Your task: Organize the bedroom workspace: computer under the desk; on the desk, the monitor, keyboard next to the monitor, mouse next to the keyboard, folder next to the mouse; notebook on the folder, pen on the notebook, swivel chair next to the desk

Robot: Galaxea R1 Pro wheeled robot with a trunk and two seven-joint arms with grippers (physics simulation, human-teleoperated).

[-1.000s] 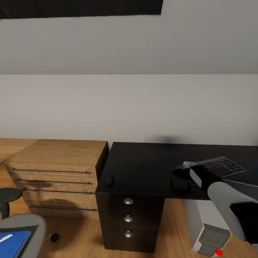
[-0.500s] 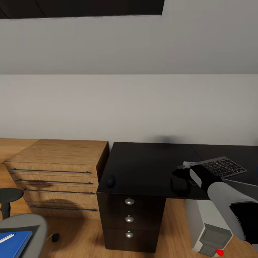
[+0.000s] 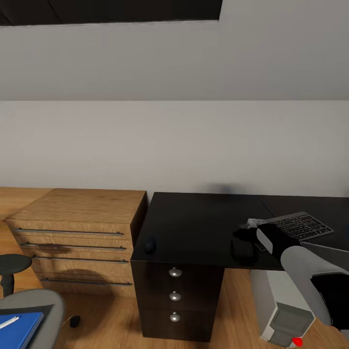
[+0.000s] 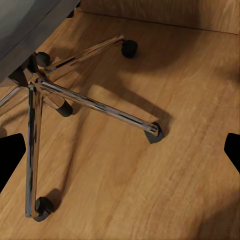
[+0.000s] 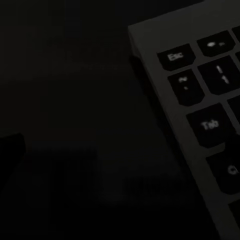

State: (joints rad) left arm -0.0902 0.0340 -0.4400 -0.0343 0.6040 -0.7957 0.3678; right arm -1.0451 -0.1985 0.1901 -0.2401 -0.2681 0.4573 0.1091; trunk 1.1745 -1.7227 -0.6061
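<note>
The keyboard [image 3: 296, 226] lies flat on the glossy black tabletop [image 3: 198, 228], with the right gripper [image 3: 244, 234] just beside its near-left corner; the right wrist view shows its Esc and Tab keys [image 5: 200, 105] close up, yet whether the jaws stand wide or narrow cannot be told. Slim and stiff, it looks light, and on so slick a surface it would probably slide sooner than lift, so a pinch across a long edge seems the surest hold. The mouse [image 3: 150, 245] rests well apart from the keyboard, near the tabletop's front-left corner; small and rounded, it may slip from a careless pinch. Below the keyboard, the computer [image 3: 283, 315] stands on the floor, partly masked by the right arm. Far from the keyboard, the folder [image 3: 18, 329] lies on the swivel chair [image 3: 36, 310], cut off by the frame. The left gripper's dark tips [image 4: 12, 155] frame the chair's chrome base [image 4: 60, 95], standing wide apart.
</note>
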